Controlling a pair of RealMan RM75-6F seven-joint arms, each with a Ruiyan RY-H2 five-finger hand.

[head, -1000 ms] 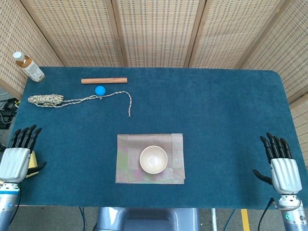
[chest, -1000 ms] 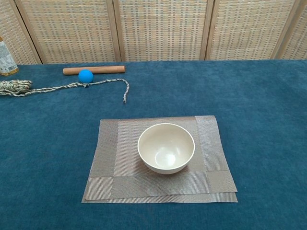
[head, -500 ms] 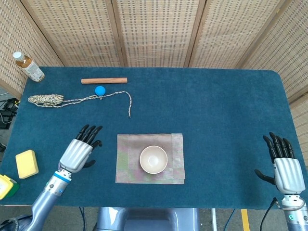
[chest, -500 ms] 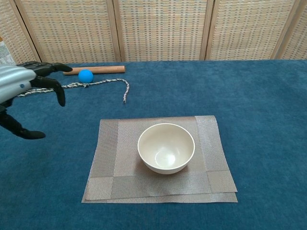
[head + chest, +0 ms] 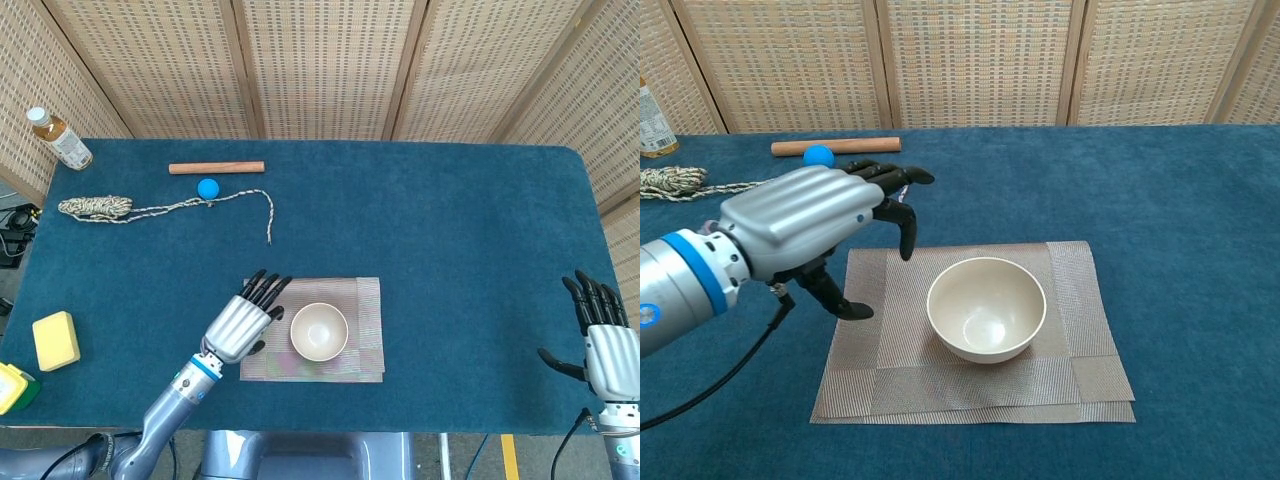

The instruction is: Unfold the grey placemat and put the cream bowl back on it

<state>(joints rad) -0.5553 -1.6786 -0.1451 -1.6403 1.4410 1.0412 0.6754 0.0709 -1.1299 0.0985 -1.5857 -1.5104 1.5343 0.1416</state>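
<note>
Left hand [image 5: 240,325] hovered over the left part of the folded grey placemat [image 5: 365,330], fingers [image 5: 890,180] spread apart and empty, pointing toward the far edge of the blue-covered table [image 5: 450,230]. The cream bowl [image 5: 319,331] sat at the middle of the placemat, immediately to the right of that hand and apparently not touched by it. The placemat lay near the table's front edge with its long axis running left to right, its doubled layers showing along the front edge in the chest view. Right hand [image 5: 605,345] stood well apart at the table's right front corner, fingers apart and level, holding nothing. By position, the left hand was judged the nearer for lifting the bowl clear before unfolding.
</note>
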